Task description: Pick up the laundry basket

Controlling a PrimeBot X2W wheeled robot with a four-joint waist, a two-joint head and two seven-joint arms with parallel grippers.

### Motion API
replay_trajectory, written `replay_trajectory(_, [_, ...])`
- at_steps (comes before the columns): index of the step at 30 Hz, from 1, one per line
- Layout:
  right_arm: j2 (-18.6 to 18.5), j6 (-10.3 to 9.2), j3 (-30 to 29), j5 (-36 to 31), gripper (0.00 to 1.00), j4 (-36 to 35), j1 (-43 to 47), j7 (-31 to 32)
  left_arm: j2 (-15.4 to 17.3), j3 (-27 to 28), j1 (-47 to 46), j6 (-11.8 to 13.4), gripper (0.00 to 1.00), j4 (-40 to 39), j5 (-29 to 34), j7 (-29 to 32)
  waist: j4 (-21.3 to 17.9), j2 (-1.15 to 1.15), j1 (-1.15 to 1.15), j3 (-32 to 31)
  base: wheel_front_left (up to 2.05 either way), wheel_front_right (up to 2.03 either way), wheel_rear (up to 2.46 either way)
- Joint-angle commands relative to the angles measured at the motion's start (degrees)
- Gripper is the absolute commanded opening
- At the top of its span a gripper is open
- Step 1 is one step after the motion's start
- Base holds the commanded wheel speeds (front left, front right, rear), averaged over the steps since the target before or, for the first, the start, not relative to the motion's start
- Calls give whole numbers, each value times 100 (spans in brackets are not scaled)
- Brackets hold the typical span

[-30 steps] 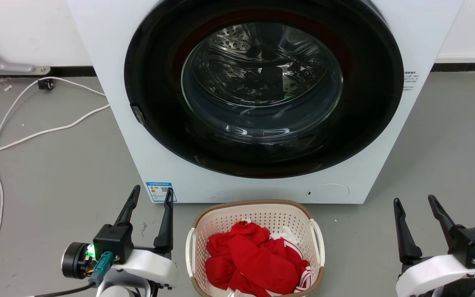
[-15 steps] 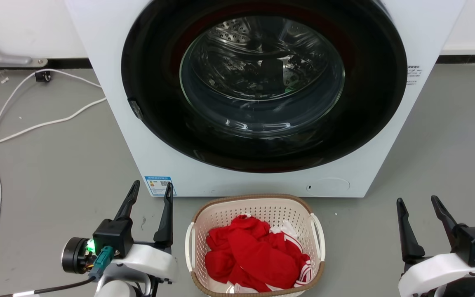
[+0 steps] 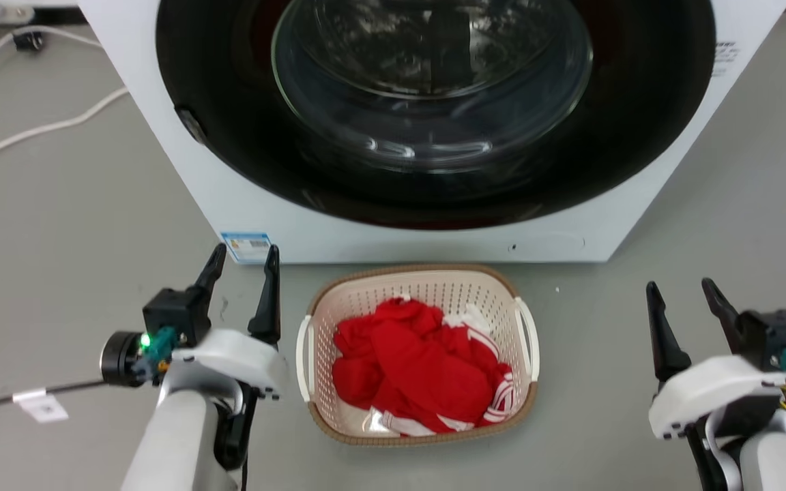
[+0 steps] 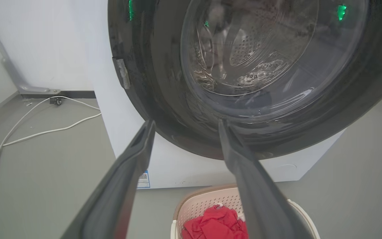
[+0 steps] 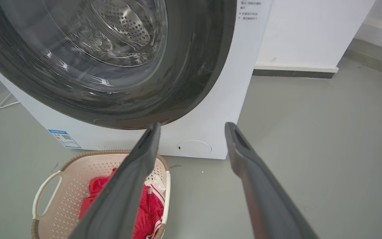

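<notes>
both empty and wide open: your left gripper point(image 3: 244, 254) sits just beside the laundry basket point(image 3: 434, 290) on the floor point(image 3: 59, 239), right gripper point(image 3: 679, 286) well apart. its long axis points toward the washer point(image 3: 366, 242).

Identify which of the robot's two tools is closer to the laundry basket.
The left tool: it sits just beside the laundry basket, whereas the right tool stands apart from it across a wide strip of floor.

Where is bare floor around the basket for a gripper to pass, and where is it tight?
Widest free patch: grey floor between the laundry basket and the right gripper. The left gripper leaves a narrow gap. Tightest: the strip between basket and washing machine.
</notes>
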Motion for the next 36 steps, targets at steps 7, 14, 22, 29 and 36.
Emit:
replay_trajectory(7, [17, -4, 210, 5, 100, 910, -986, 372, 160, 5, -1032, -182, 100, 984, -335, 300, -74, 0, 0, 936, 0, 0, 0])
replay_trajectory(14, [15, -4, 479, 93, 100, 1939, -1839, 793, 321, -201, -1889, -275, 100, 2113, -683, 659, -142, 0, 0, 1540, 0, 0, 0])
replay_trajectory(22, [14, -4, 801, 326, 100, 2968, -2579, 1092, 433, -757, -2540, -295, 100, 3084, -1251, 1093, -189, 0, 0, 2017, 0, 0, 0])
replay_trajectory(29, [14, -4, 1215, 630, 100, 3932, -3282, 1366, 665, -1466, -3008, -297, 100, 3575, -1985, 1653, -245, 0, 0, 2421, 0, 0, 0])
replay_trajectory(36, [16, -4, 1595, 885, 100, 4700, -3979, 1478, 950, -2012, -3425, -297, 100, 3780, -2559, 2117, -302, 0, 0, 2831, 0, 0, 0])
